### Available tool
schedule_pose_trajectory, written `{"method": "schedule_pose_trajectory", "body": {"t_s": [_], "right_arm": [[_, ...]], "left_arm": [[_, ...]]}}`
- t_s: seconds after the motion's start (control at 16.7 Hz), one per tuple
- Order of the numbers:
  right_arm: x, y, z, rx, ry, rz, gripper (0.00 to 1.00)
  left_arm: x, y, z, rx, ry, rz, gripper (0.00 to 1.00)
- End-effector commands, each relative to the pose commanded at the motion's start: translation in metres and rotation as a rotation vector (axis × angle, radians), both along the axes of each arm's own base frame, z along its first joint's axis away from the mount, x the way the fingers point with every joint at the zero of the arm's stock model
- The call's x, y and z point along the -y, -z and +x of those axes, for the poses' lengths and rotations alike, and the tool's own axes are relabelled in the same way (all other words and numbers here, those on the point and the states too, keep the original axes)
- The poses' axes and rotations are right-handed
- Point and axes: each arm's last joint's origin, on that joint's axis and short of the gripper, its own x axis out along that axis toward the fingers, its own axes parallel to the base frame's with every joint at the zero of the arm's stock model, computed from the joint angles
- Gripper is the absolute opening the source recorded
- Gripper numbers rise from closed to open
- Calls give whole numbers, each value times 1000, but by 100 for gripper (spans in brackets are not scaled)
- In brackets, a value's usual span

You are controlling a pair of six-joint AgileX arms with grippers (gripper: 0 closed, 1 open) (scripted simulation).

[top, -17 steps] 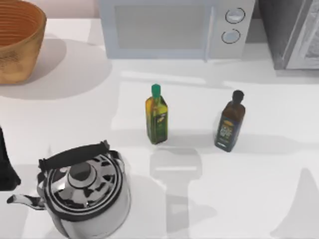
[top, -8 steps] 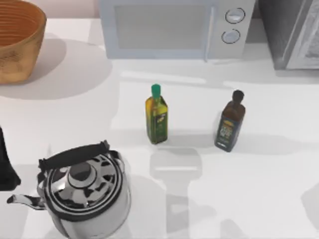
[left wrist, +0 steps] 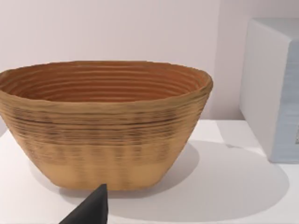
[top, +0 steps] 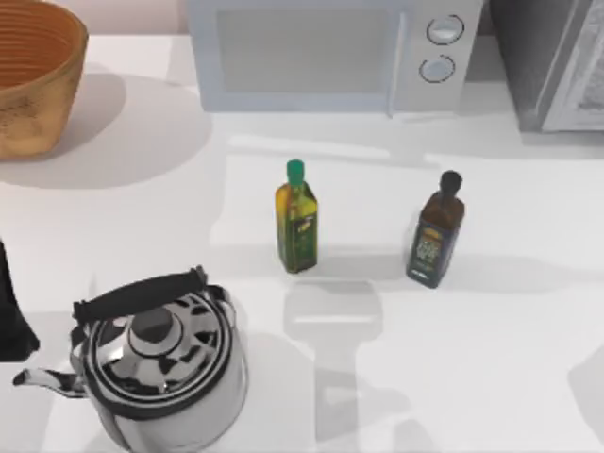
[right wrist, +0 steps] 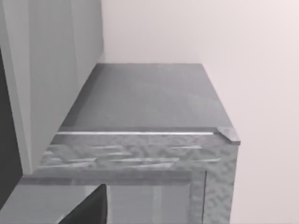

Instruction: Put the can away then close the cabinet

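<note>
Grey cabinet (top: 557, 66) is standing at the counter's (top: 491, 377) far right corner, beside the microwave (top: 330, 52). Left arm (top: 14, 316) is sitting parked at the left edge near the kettle (top: 156, 368); whether either claw is released or clenched, I cannot tell. Two bottles, green-capped (top: 297, 217) and dark (top: 436, 231), are standing mid-counter.

The basket (top: 33, 75) at the table's (top: 528, 330) far left corner is cut off by the top view's left and upper edges, and the microwave (top: 330, 52) along the far edge loses its top. The grey cabinet (top: 552, 66) at the far right corner is cropped too. A dark arm part (top: 11, 311) pokes in at the left edge. Labels on the green-capped bottle (top: 298, 222) and dark bottle (top: 436, 236) are too small to read
</note>
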Motion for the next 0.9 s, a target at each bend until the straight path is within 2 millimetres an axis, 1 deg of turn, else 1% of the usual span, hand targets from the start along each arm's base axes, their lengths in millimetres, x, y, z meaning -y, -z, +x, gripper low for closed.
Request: {"method": "schedule_pose_trajectory", "body": {"t_s": [0.12,0.24,0.3,0.42,0.54,0.66,0.78,0.9], "right_arm": [[-4,2,12,-7,-6,14,100],[-15,6,32,-23,-24,36,100],[-23,9,45,-34,-36,48,100],[-46,13,72,-57,-56,61,100],[-77,15,95,-74,-61,56,100],[-114,15,110,-79,-50,33,100],[-156,12,118,-73,-35,7,100],[-198,10,117,-63,-23,-13,100]], "left_arm": [[0,0,0,0,0,0,100],[0,0,0,0,0,0,100],[0,0,0,0,0,0,100],[0,0,0,0,0,0,100],[0,0,0,0,0,0,100],[0,0,0,0,0,0,100],[0,0,0,0,0,0,100],[0,0,0,0,0,0,100]]}}
